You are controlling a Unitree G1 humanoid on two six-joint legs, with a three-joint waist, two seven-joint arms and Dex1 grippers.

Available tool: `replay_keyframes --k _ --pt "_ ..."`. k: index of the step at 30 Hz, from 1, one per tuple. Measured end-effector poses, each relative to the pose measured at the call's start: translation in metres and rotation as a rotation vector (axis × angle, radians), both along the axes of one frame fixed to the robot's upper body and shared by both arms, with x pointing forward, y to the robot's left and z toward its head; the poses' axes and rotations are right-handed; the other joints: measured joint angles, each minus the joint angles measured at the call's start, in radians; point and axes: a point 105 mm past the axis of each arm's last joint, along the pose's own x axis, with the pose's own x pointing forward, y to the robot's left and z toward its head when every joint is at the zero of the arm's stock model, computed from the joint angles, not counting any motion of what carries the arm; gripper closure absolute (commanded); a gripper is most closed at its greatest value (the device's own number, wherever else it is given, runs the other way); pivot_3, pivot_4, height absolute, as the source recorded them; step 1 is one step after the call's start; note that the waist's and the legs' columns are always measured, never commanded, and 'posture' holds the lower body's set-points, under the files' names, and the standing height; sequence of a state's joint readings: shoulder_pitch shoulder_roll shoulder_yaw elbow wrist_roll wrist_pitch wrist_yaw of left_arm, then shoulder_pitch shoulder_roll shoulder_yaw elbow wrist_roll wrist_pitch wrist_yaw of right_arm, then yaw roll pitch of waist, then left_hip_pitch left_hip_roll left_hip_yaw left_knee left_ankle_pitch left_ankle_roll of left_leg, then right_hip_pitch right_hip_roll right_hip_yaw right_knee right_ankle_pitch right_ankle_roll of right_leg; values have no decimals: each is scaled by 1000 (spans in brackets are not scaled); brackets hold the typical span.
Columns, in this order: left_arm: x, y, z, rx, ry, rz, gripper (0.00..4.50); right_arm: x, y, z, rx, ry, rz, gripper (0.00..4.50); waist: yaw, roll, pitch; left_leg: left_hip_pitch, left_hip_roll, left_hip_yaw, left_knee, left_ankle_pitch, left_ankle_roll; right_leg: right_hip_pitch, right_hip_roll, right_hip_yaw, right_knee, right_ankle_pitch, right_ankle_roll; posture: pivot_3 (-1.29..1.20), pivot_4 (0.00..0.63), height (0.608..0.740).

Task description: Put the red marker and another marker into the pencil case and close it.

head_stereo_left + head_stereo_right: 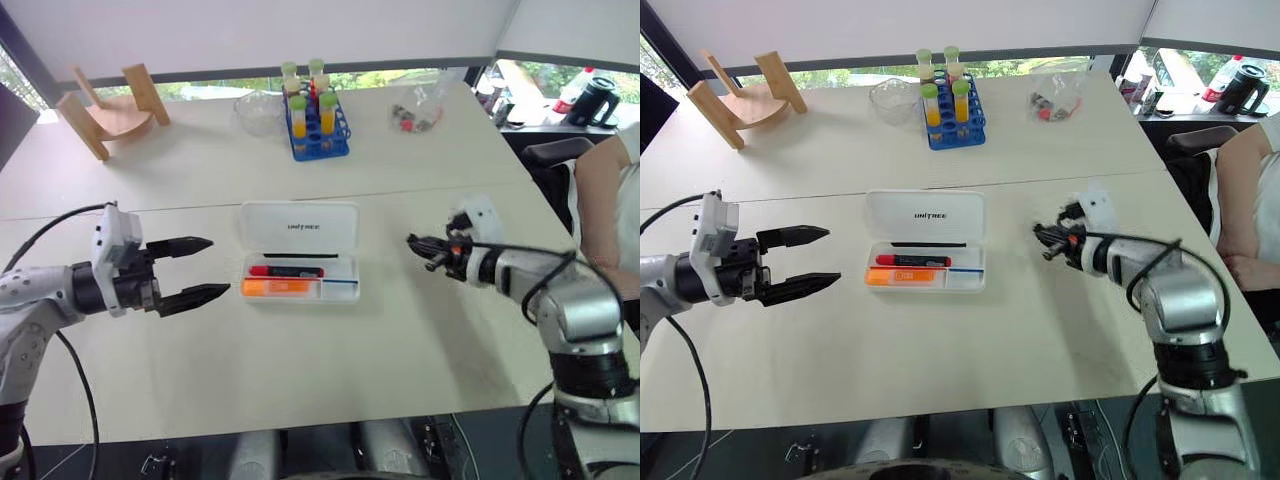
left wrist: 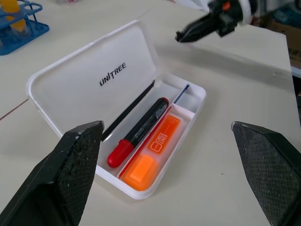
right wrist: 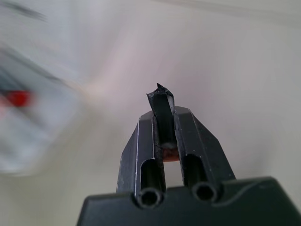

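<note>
Now, from the head, the pencil case (image 1: 299, 252) lies open on the table (image 1: 400, 340) between both arms, with the red marker (image 1: 286, 270) and the orange highlighter (image 1: 281, 288) inside. Behind stands a blue rack (image 1: 318, 130) with tubes. From the left wrist, the left gripper (image 2: 171, 155) has its fingers wide apart. From the right wrist, the right gripper (image 3: 162, 110) is pinched on a small black piece (image 3: 162, 101).

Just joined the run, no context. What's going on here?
The pencil case lies open on the table, with the red marker and the orange highlighter already inside. The left gripper hovers open beside the case; the right gripper is shut, off to the other side, pinching a small black piece. The lid is not yet closed.
</note>
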State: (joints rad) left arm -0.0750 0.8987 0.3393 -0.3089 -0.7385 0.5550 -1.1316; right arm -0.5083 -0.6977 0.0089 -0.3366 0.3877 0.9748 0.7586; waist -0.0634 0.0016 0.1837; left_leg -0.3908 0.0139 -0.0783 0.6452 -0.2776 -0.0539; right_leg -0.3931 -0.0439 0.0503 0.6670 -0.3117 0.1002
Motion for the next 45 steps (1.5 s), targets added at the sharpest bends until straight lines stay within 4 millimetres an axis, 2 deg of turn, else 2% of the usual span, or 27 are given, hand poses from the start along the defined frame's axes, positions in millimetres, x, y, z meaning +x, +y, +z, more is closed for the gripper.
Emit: replay_keyframes --k 1,2,6,11,19,22,28,32,37,45 --pt "0 -1 0 0 -1 -3 0 -8 16 10 -10 -24 115 4445 1 -1 -1 0 1 -2 0 0 0 1 1 -1 -1 0 0 0 150 740" --pt "0 -1 1 -1 -2 -4 0 -17 30 11 -15 -21 216 4445 3 -2 -1 0 1 -3 -1 0 0 1 1 -2 -2 0 -1 0 150 740" --pt "0 -1 1 0 -3 -2 0 -35 58 -25 -42 120 422 4445 21 -3 -1 -2 -1 -2 0 0 0 0 -2 -2 -2 0 0 0 150 740" --pt "-2 -3 0 7 -7 2 0 -35 64 -46 -88 153 472 4445 22 -3 0 -2 -2 -3 2 0 0 1 -3 -2 -2 0 0 0 150 740" --pt "-10 -4 -2 11 -6 21 0 -27 62 -57 -120 164 466 4445 20 -3 0 -2 -1 -3 1 0 0 0 -2 -2 -1 0 0 0 150 740" --pt "-11 -6 -2 9 -10 21 0 -27 64 -60 -127 162 475 3240 20 -3 0 -2 -1 -3 1 0 0 0 -2 -2 -1 0 0 0 150 740" --pt "-11 -6 -3 4 -5 28 0 -24 67 -56 -123 151 485 50 21 -3 0 -2 -1 -3 1 0 0 0 -2 -2 -1 0 0 0 150 740" --pt "-10 -6 -3 -3 -6 37 0 -28 68 -53 -114 168 493 50 21 -3 0 -2 -1 -3 1 0 0 0 -2 -2 -1 0 0 0 150 740" --pt "-8 -7 0 -5 -23 38 0 -35 74 -35 -84 138 522 50 21 -3 0 -2 -1 -3 1 0 0 0 -2 -2 -1 0 0 0 150 740" --pt "0 -1 2 -4 -35 70 0 -36 73 -31 -71 131 510 50 21 -3 0 -2 -2 -3 1 0 0 0 -2 -2 -1 0 0 0 150 740"
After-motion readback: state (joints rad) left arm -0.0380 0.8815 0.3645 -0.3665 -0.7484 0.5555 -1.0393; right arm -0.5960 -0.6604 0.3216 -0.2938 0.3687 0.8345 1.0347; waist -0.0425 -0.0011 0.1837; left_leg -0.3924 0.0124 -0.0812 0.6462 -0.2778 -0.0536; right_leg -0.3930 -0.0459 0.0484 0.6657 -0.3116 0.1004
